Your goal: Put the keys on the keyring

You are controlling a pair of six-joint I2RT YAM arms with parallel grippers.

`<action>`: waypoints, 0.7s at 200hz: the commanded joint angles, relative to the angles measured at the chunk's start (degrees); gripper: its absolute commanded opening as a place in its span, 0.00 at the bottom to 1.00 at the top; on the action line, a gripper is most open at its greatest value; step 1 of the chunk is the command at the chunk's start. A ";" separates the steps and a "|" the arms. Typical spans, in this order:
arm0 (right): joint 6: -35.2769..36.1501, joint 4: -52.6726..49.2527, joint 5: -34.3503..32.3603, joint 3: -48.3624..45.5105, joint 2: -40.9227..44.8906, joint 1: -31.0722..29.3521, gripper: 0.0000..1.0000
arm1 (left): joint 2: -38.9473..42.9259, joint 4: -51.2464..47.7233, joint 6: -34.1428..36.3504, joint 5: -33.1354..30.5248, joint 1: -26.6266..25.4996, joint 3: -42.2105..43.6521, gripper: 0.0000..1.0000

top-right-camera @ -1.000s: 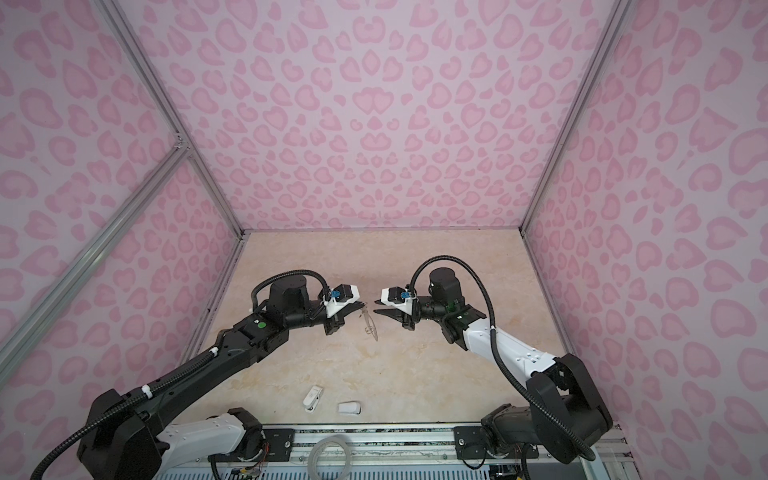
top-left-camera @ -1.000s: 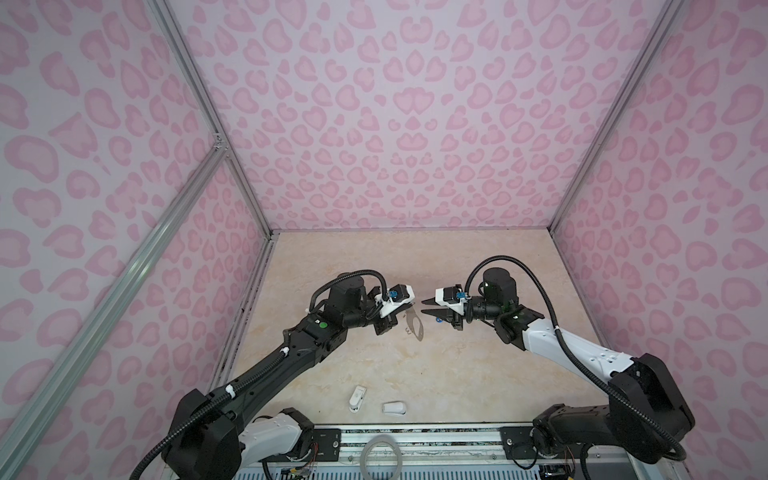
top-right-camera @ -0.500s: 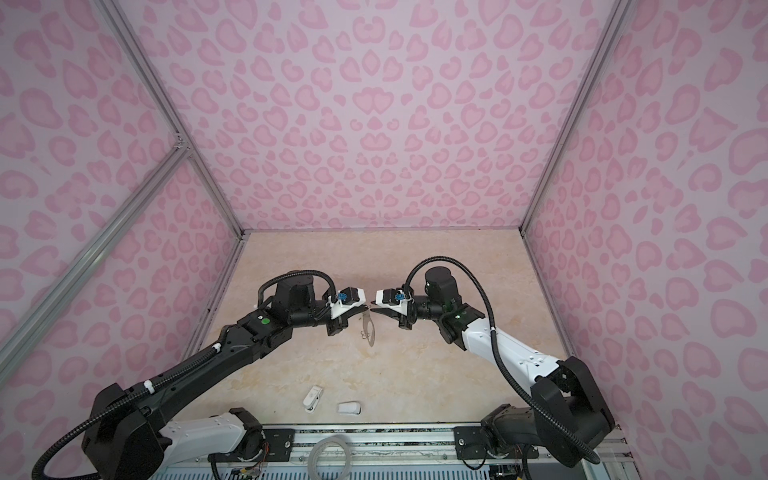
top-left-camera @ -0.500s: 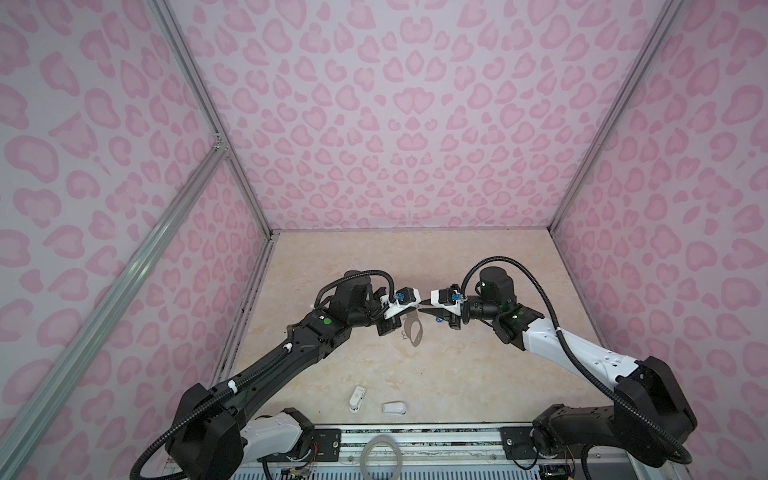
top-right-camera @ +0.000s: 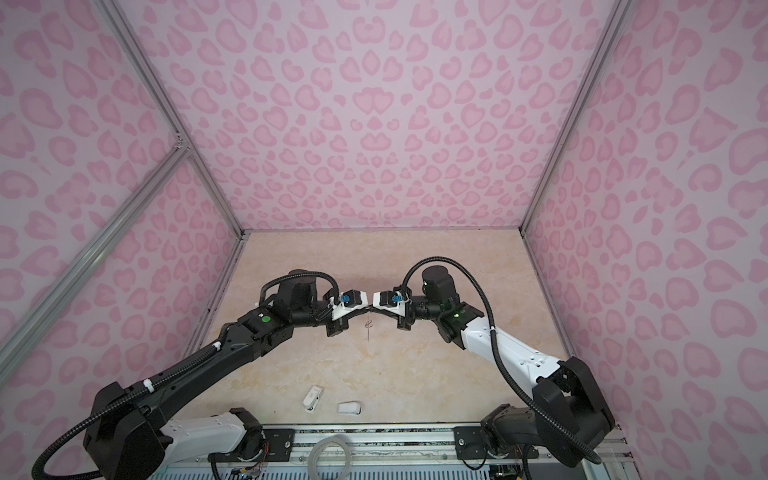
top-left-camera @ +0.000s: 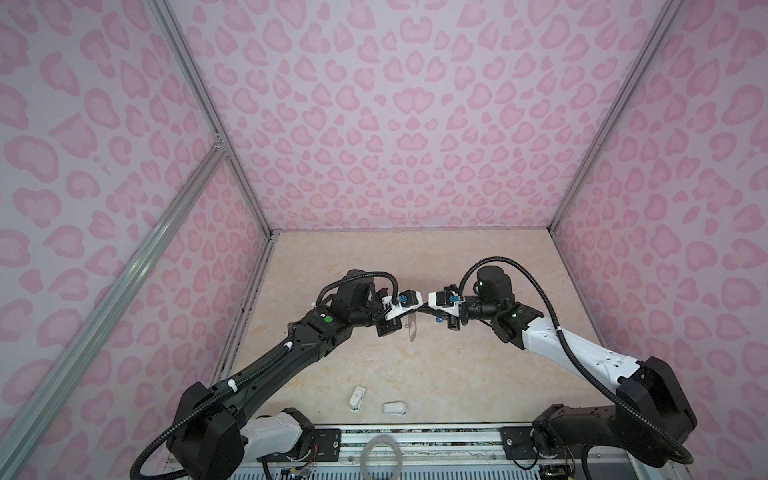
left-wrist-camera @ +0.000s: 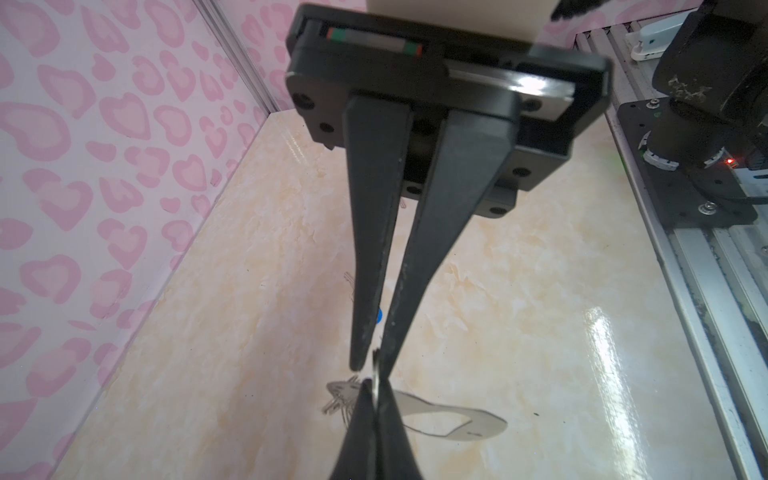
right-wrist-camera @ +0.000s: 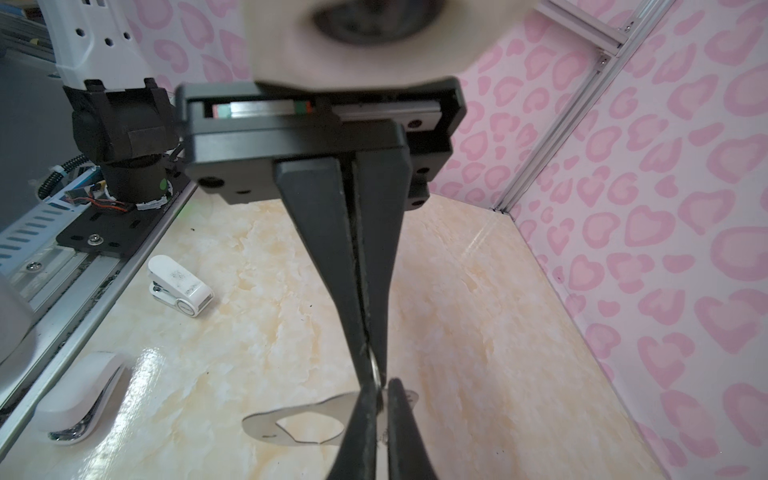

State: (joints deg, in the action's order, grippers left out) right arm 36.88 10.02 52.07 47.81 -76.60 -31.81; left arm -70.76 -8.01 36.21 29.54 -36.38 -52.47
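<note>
The keyring (top-left-camera: 411, 330) is a thin grey plate with an oval cut-out. It hangs in the air over the middle of the table and looks almost edge-on in a top view (top-right-camera: 368, 328). My left gripper (left-wrist-camera: 372, 365) is shut on a thin metal edge at the plate's top. My right gripper (right-wrist-camera: 371, 374) meets it tip to tip, closing on a wire ring there. The plate (right-wrist-camera: 266, 424) hangs past both sets of fingers, with wire rings (left-wrist-camera: 340, 395) bunched along one edge. Of the keys I see only a small blue spot (left-wrist-camera: 377, 318) between my right fingers; I cannot tell what it is.
Two small white plastic pieces (top-left-camera: 357, 397) (top-left-camera: 394, 408) lie near the table's front edge. A pale grey hoop (top-left-camera: 380, 455) sits on the metal rail in front. Pink patterned walls close the table on three sides.
My right gripper has moved left to meet the left gripper's tips and is closing its jaws there. My left gripper has shifted slightly right, still holding the hanging plate.
</note>
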 commanded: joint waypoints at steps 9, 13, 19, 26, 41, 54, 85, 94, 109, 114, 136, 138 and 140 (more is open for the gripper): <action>0.82 -1.06 -0.58 0.29 -0.17 -0.27 0.03 | 0.10 -0.52 1.24 2.01 -0.07 -0.97 0.03; 0.82 -1.06 -0.57 0.28 -0.20 -0.25 0.02 | 0.17 -0.58 1.24 1.96 -0.07 -0.95 0.05; 0.82 -1.14 -0.74 0.22 -0.22 -0.25 0.00 | 0.33 -0.40 1.04 1.63 -0.09 -0.93 0.12; 0.82 -1.08 -0.75 0.13 -0.13 -0.28 0.00 | 0.57 0.03 0.53 1.00 -0.09 -0.73 0.23; -0.67 1.45 -0.81 -1.12 0.48 -0.18 0.00 | 1.38 1.08 -0.58 -1.34 -0.09 0.33 0.32; -4.27 6.78 -0.23 -3.09 0.96 0.29 0.00 | 2.14 1.85 -0.89 -1.86 0.27 1.76 0.32; -11.32 16.52 3.07 -5.84 1.05 0.96 0.00 | 4.23 6.92 -5.00 1.33 1.83 5.64 0.32; -12.96 18.66 3.42 -6.32 0.94 1.09 0.00 | 4.87 9.38 -6.52 1.72 2.08 7.12 0.32; -15.12 21.66 4.35 -7.08 0.84 1.22 0.00 | 5.95 12.83 -8.19 1.93 2.29 9.26 0.32; -15.89 22.66 4.66 -7.27 0.79 1.31 0.00 | 6.26 13.72 -8.82 1.99 2.32 9.87 0.31; -19.10 26.72 5.94 -7.97 0.60 1.32 0.00 | 7.38 18.47 -11.42 2.39 2.45 12.32 0.30; -19.34 27.03 6.00 -8.04 0.58 1.18 0.00 | 7.45 18.53 -11.55 2.48 2.45 12.42 0.30; -19.58 27.23 6.02 -8.07 0.55 1.28 0.00 | 7.52 18.55 -11.70 2.53 2.46 12.53 0.30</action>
State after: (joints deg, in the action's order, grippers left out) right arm 23.05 28.56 55.55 40.49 -75.66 -30.59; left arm -64.42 2.28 28.56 30.44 -34.13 -41.78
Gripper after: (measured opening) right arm 0.049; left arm 0.304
